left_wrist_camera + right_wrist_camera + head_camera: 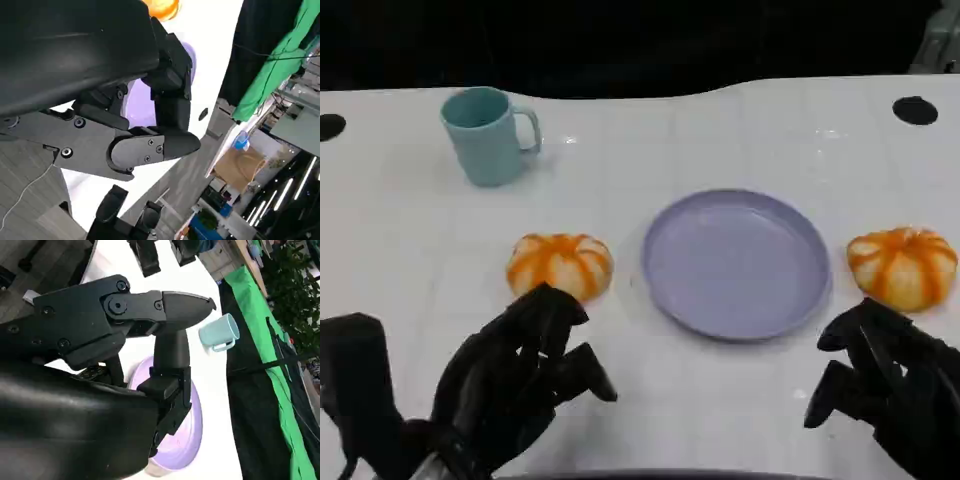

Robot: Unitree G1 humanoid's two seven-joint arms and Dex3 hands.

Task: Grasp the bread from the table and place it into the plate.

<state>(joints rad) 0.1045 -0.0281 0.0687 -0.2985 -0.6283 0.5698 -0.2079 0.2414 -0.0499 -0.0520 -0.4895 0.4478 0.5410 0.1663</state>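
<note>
Nothing is placed yet: the plate (736,262) lies bare, both breads (560,265) (902,266) sit on the counter (410,240), and the left hand (515,375) and right hand (880,385) hold nothing, fingers apart.

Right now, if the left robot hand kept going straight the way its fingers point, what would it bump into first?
Probably nothing on the table; the left robot hand points nearly level, well above the orange-striped bread, though depth is hard to judge.
</note>
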